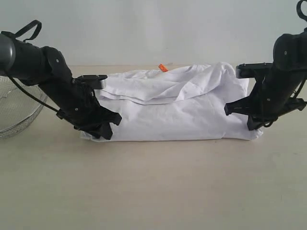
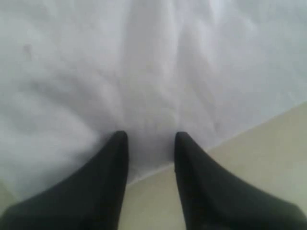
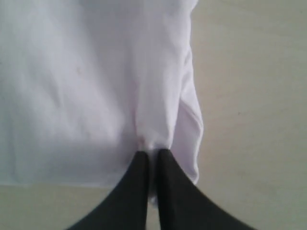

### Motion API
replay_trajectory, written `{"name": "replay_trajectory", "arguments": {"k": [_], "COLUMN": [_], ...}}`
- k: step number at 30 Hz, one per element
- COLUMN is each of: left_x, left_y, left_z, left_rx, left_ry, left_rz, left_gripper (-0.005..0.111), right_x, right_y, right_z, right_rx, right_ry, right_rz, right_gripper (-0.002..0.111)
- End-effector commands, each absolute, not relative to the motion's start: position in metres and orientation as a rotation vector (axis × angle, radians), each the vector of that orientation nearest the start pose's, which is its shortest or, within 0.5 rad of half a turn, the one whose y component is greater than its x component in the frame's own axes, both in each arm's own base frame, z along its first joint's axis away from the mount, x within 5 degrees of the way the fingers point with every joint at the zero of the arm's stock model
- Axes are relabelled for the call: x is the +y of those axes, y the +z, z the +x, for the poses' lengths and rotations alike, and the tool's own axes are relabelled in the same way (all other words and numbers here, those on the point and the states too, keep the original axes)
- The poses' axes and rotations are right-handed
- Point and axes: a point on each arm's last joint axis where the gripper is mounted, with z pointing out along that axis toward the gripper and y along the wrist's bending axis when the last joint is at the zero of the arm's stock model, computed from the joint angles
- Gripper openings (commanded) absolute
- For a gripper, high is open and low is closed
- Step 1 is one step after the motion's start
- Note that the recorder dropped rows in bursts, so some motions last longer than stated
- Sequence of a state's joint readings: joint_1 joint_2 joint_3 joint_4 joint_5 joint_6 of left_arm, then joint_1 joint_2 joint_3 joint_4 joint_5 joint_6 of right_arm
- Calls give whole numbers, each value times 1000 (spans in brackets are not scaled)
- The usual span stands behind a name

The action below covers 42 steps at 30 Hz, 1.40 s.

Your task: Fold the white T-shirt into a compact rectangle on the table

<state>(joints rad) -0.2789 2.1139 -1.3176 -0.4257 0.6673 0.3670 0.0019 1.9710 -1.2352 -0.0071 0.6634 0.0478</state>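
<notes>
Exterior view: white T-shirt (image 1: pixel 177 110) half-folded into a wide band on the table (image 1: pixel 153 191), orange neck tag (image 1: pixel 163 67) at the far edge. At the near right corner, right gripper (image 1: pixel 254 125) pinched shut on a tuck of cloth, probably to lift the next fold. At the near left corner, left gripper (image 1: pixel 103 130) astride the hem, jaws apart, nothing clamped.

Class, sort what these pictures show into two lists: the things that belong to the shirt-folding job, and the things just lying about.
Belongs to the job: white T-shirt, partly folded; table under it; right hand, pinching the shirt's edge; left hand, open at the shirt's other end.

Just lying about: wire mesh bowl, at the left edge of the exterior view.
</notes>
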Motion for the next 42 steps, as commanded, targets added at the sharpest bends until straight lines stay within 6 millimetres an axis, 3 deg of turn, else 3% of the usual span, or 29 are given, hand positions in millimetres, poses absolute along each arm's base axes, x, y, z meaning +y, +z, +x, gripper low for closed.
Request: {"name": "replay_trajectory", "arguments": {"k": [1,7,10,18,23,27,31,34,36,42], "left_x": [-131,-125,-121,-118,-128,-129,-127,-127,-127,-127], "left_y": [99,89,93,106,105,108,120,136,145,150], "left_z": [373,353,341,321,295,281,273,274,277,284], "left_rx": [2974,3026,3040,3028,3040,3042,3001,2935,2882,2804], "left_ry": [-390,-376,-375,-379,-393,-402,-403,-409,-404,-383], "left_rz": [519,499,501,491,523,526,516,513,503,468], "left_gripper": [32,27,27,27,27,27,27,27,27,27], "right_x": [-2,-3,-3,-3,-3,-3,-2,5,17,34], "right_y": [145,123,117,136,142,149,175,199,204,175], "right_z": [372,352,346,320,293,283,280,281,284,312], "right_rx": [2980,3020,3039,3027,3032,3018,2909,2767,2708,2738], "right_ry": [-36,-44,-44,-43,-42,-41,-21,89,179,208], "right_rz": [27,19,22,41,56,63,77,90,-12,-84], "right_gripper": [0,0,0,0,0,0,0,0,0,0]}}
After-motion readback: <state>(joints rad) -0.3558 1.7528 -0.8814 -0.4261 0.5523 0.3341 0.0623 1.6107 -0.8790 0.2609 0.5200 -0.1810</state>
